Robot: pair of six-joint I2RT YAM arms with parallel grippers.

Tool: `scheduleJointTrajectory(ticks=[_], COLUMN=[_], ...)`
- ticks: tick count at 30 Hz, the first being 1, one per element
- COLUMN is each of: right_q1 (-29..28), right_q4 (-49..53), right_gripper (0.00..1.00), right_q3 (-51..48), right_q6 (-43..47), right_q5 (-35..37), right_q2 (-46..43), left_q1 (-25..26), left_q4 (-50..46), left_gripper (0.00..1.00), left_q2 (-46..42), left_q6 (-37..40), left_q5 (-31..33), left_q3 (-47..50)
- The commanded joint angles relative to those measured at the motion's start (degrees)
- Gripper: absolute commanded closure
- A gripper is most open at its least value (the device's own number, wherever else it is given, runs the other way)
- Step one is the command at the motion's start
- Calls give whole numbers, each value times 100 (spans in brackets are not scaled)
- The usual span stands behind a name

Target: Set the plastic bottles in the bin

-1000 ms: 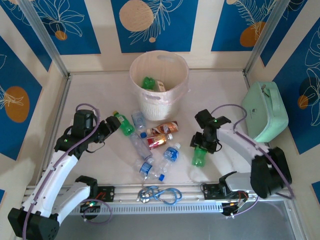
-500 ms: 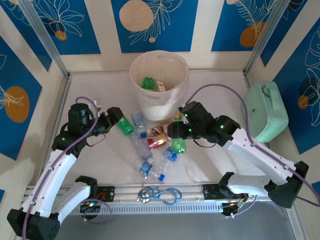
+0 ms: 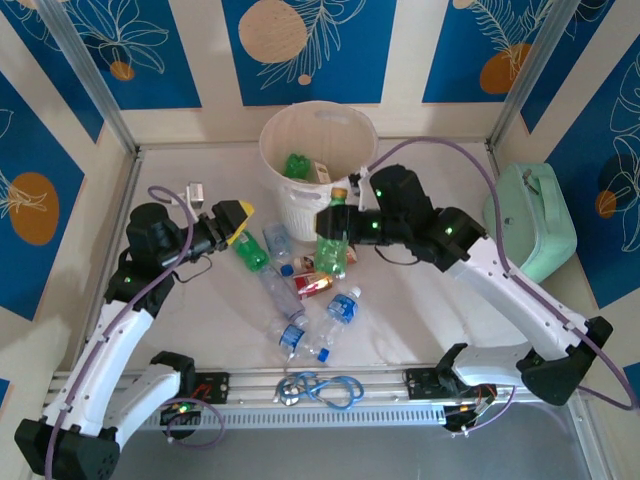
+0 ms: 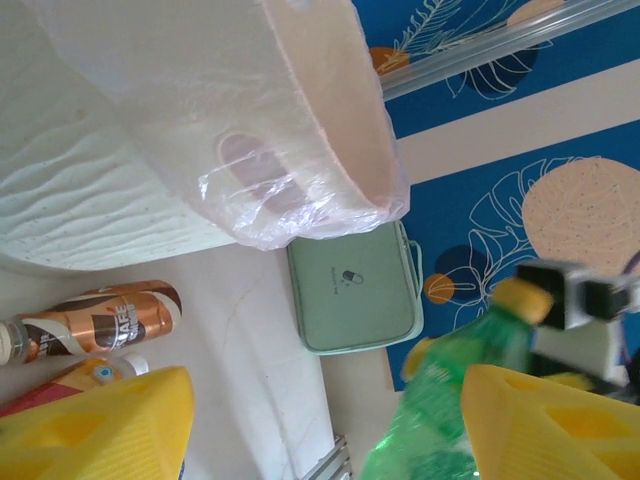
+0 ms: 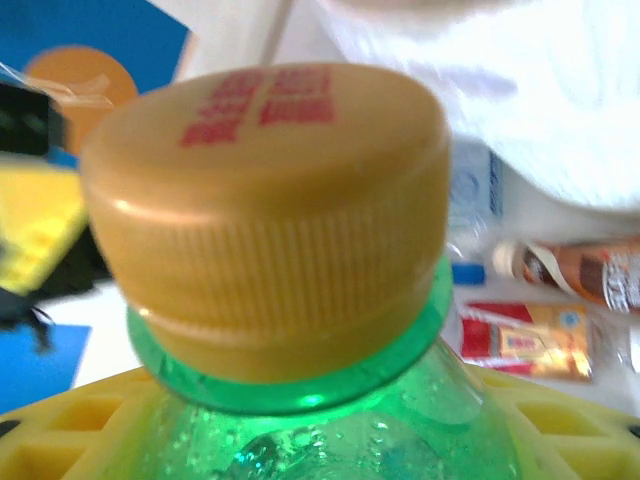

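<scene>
Right tool [image 3: 338, 216] clasps one green bottle [image 3: 332, 255] by the bin [image 3: 300, 208] — two bottles [image 3: 298, 165] inside — left tool [image 3: 232, 222] gapes empty.

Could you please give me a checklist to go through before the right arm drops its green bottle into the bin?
1. Grip: the right gripper is closed on the green bottle just below its yellow cap: ok.
2. Bottle over the opening of the bin: not ok, it hangs in front of the front wall.
3. Height enough to pass the rim: cannot tell.
4. Room in the bin: ok, another green bottle lies inside with space around it.
5. Left gripper out of the way: ok, open, off to the left.
</scene>
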State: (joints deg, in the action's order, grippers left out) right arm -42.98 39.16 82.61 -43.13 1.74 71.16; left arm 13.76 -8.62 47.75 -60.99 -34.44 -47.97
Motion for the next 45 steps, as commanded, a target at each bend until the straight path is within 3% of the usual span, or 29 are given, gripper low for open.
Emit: scheduleJointTrajectory(ticks=[1,5,9,15,23,27,30,32,40,45], right_q1=[275,706,1108,1549,1532,1490,1412,1390,1319,817], right_q4=[-270,62,445,1041,2267,2560,2557,2521,2570,2567], right_gripper=[48,48,47,47,46,37,17,12,10,11], right_q3=[783,1924,2847,4144,6257,6863,6934,6943,7065,6441], right_q6=[-69,39,70,176,573,586,604,595,625,910], right_q5=[-187,-99,14,28,301,83,19,12,-24,504], right_q2=[244,929,1590,2757,4423,4989,5151,5152,4734,3917], left_q1=[-55,-58,-56,-70,-116,-151,-176,-192,-252,-314], left_q4=[-632,-1811,-2288,-2588,-2629,-2571,-2489,-2415,-2268,-2084], left_gripper=[30,30,30,27,21,18,14,12,11,11], left_q2=[5,24,16,20,162,252,343,402,810,1349], left_q6=[356,863,1082,1298,1431,1451,1437,1400,1349,1327], left_q5=[210,930,1329,1745,2000,2115,2184,2196,2442,2597], left_q3=[-16,-142,-125,-5,138,197,252,270,150,-7])
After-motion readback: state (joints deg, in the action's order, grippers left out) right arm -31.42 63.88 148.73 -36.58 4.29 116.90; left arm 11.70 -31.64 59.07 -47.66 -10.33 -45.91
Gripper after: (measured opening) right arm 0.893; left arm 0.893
